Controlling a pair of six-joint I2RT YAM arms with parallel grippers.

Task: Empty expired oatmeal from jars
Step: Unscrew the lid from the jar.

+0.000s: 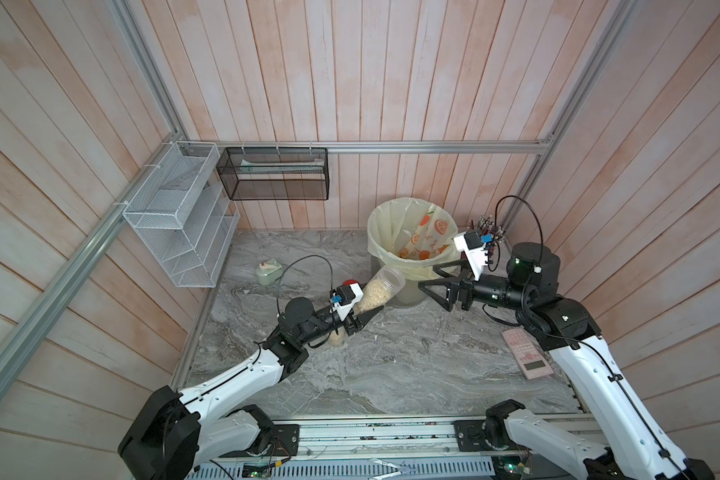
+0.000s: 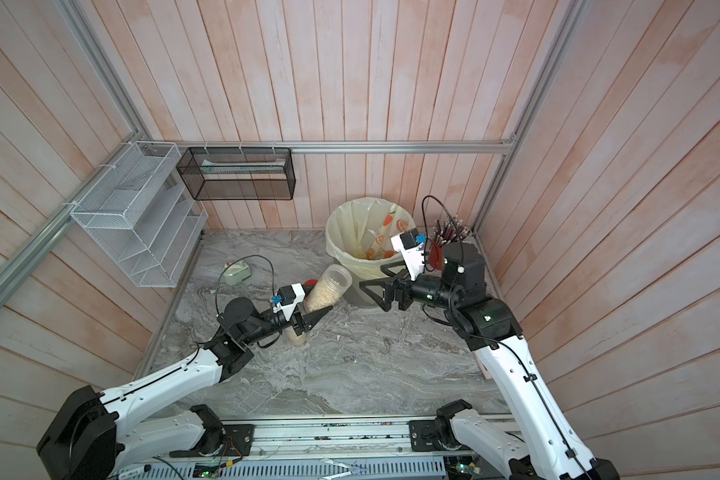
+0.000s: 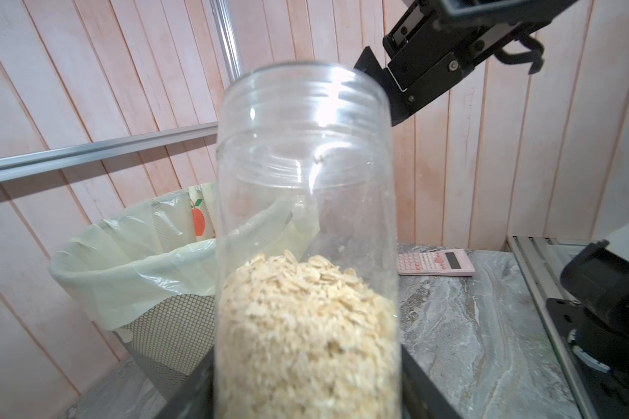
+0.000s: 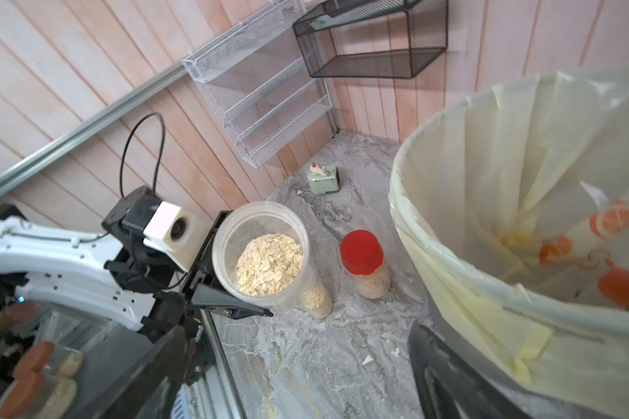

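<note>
My left gripper (image 1: 364, 318) is shut on a clear jar (image 1: 381, 289) with no lid. The jar leans mouth-first toward the bin and is about half full of pale oatmeal (image 4: 269, 263). In the left wrist view the jar (image 3: 305, 217) fills the space between the jaws. Behind it on the table stands a red-lidded jar (image 4: 364, 261) of oatmeal. Another jar (image 4: 318, 299) stands partly hidden under the held one. My right gripper (image 1: 426, 276) is open and empty, just in front of the bin's near rim, to the right of the held jar's mouth.
The grey bin (image 1: 385, 232) with a yellowish bag stands at the back and holds an orange-printed wrapper (image 1: 427, 237). A red pencil cup (image 2: 435, 253) is behind my right wrist. A pink calculator (image 1: 526, 353) lies right, a small green device (image 1: 269, 272) left. Wire shelves (image 1: 175, 216) hang on the wall.
</note>
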